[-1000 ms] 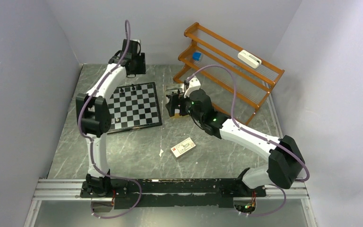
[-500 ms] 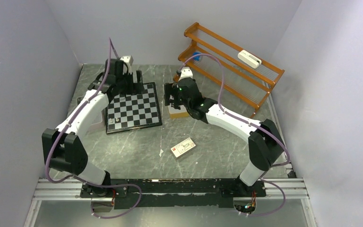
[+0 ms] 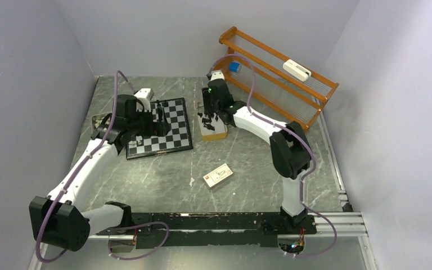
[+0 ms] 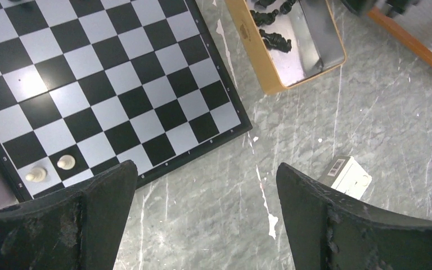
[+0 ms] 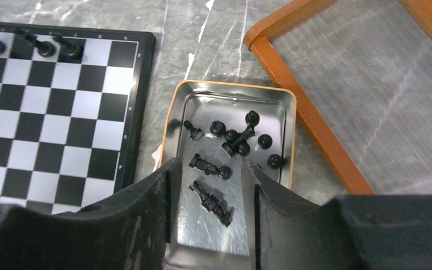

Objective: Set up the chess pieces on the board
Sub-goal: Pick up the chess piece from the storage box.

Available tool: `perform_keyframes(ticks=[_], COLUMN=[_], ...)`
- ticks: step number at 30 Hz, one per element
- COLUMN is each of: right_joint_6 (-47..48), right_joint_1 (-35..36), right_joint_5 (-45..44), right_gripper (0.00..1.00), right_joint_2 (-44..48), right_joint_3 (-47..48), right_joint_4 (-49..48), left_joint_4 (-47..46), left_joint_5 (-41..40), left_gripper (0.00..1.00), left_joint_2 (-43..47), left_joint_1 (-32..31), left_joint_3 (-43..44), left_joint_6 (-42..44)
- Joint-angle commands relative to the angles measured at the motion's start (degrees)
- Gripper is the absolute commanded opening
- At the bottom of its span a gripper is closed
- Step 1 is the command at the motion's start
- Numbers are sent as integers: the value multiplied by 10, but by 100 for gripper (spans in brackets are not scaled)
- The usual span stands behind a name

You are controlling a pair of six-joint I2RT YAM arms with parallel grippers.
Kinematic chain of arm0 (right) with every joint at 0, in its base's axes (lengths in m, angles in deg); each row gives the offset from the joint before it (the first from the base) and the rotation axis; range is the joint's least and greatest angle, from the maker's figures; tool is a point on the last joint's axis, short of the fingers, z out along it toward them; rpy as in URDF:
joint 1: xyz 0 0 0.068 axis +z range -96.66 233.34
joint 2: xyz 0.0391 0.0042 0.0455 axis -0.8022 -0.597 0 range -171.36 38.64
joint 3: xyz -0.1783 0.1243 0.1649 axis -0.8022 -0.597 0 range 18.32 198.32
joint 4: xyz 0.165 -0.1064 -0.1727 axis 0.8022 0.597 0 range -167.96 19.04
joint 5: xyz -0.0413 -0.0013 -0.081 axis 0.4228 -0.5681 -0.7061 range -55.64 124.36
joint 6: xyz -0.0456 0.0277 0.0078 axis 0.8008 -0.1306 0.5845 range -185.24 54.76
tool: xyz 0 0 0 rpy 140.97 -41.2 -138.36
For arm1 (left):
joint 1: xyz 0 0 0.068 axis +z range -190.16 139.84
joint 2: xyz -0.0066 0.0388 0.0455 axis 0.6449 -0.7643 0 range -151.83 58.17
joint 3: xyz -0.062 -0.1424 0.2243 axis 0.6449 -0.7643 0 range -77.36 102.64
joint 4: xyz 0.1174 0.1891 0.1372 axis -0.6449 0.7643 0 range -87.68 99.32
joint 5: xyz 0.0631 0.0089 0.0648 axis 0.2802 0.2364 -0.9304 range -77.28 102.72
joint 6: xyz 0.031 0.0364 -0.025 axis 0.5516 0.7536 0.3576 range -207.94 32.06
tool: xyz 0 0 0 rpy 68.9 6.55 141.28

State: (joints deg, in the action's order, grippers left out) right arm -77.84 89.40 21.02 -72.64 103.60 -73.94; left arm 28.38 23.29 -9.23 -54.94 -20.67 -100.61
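The board [image 3: 171, 135] lies left of centre. Three black chess pieces [image 5: 42, 48] stand on its far row and two pale chess pieces [image 4: 66, 162] near one corner. Several more black pieces [image 5: 239, 140] lie in an open tan tin [image 5: 232, 93] beside the board. My left gripper [image 4: 205, 169] hangs wide open and empty above the board's edge [image 4: 225, 138] and the bare table. My right gripper [image 5: 209, 169] is coming down, still well above the tin. Its fingers [image 5: 163, 191] stand narrowly apart above the lying black pieces [image 5: 211, 202] without touching them.
A small white card box [image 3: 217, 175] lies on the table in front of the board. An orange wooden rack [image 3: 275, 79] stands at the back right, close behind the tin, with a blue block [image 3: 234, 67] and a white item [image 3: 296, 69] on it.
The left arm came from the board's far edge toward the near side and its jaws opened wide. The right gripper came down over the tin and its jaws narrowed while still above the pieces.
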Motion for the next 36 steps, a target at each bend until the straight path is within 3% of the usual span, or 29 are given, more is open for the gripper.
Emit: perform_keyframes(ticks=[1, 5, 13, 24, 36], right_joint_6=[41, 48, 64, 66, 72], right_joint_1=[-4, -14, -22, -26, -26], right_joint_5=[-13, -3, 9, 52, 52], right_gripper=[42, 33, 28, 31, 32], right_joint_2=[-51, -91, -152, -201, -238], right_joint_3=[53, 88, 147, 180, 218], right_joint_4=[17, 26, 54, 54, 65], left_joint_4=[8, 13, 21, 27, 27], left_joint_5=[-13, -32, -73, -129, -135], left_gripper=[98, 98, 98, 98, 98], left_joint_2=[23, 37, 67, 105, 104], left_joint_1=[-1, -1, -1, -1, -1], left_joint_3=[-17, -22, -19, -19, -19], left_joint_6=[8, 16, 18, 14, 14])
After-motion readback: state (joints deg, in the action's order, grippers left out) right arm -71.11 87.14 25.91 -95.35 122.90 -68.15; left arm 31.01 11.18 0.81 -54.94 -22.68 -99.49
